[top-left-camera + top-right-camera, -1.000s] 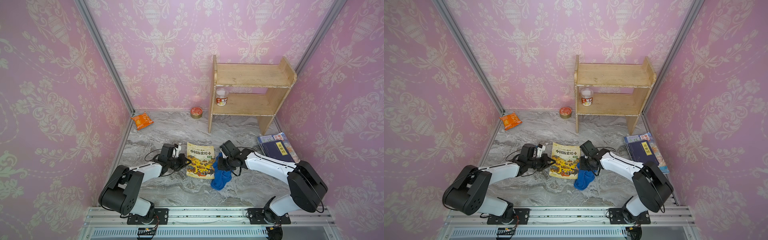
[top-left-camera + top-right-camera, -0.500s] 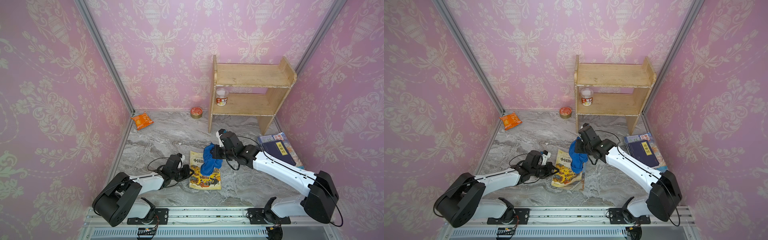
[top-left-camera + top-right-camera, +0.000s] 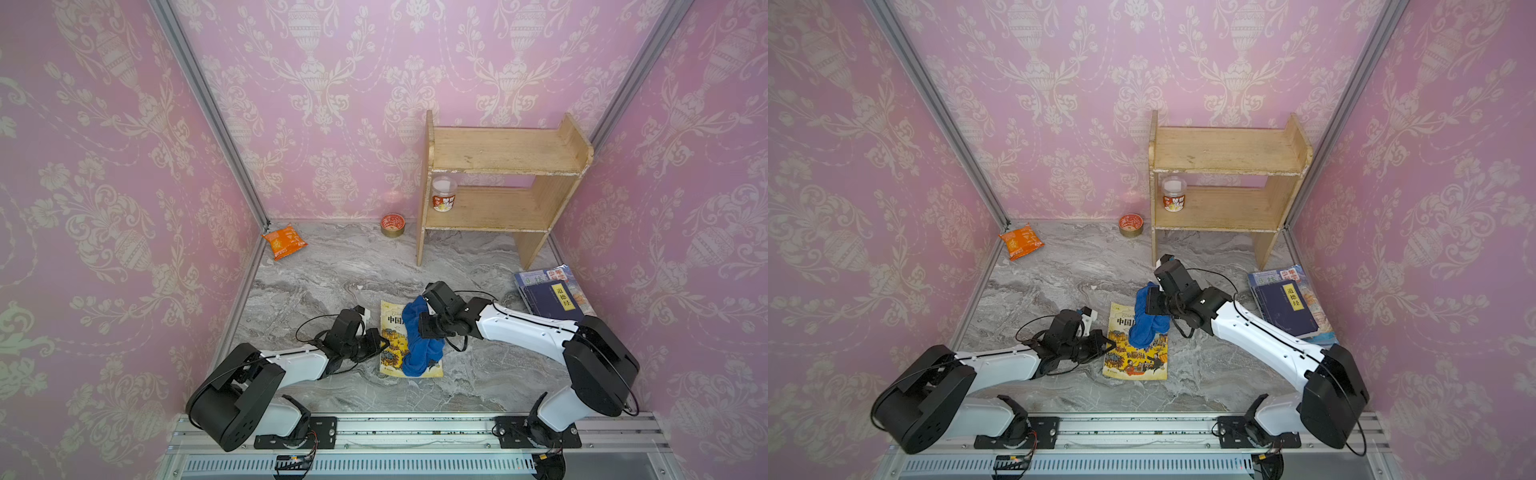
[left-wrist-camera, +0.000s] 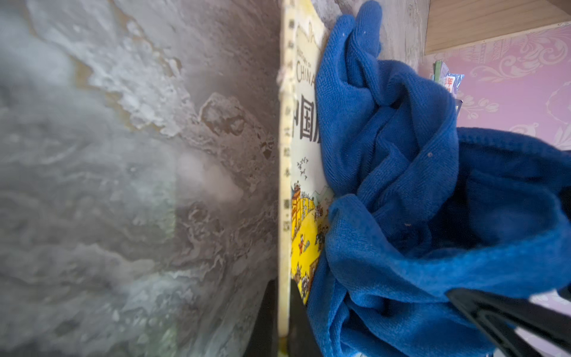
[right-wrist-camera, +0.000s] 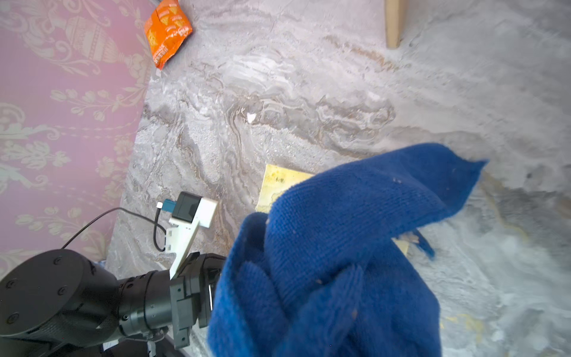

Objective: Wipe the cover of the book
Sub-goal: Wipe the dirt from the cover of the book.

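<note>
1. The book (image 3: 392,337) lies flat, near-middle of the marble table (image 3: 332,270). I'd say wiping is underway; its left strip looks unwiped.
2. The blue cloth (image 3: 420,338) is draped over its right side.
3. The right gripper (image 3: 424,326) is clenched on the cloth, and the left gripper (image 3: 381,343) pinches the book's left edge.

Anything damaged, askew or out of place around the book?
The book has a frayed spot on its spine edge in the left wrist view. A small white scrap lies on the marble nearby. The blue cloth is bunched, not flat.
</note>
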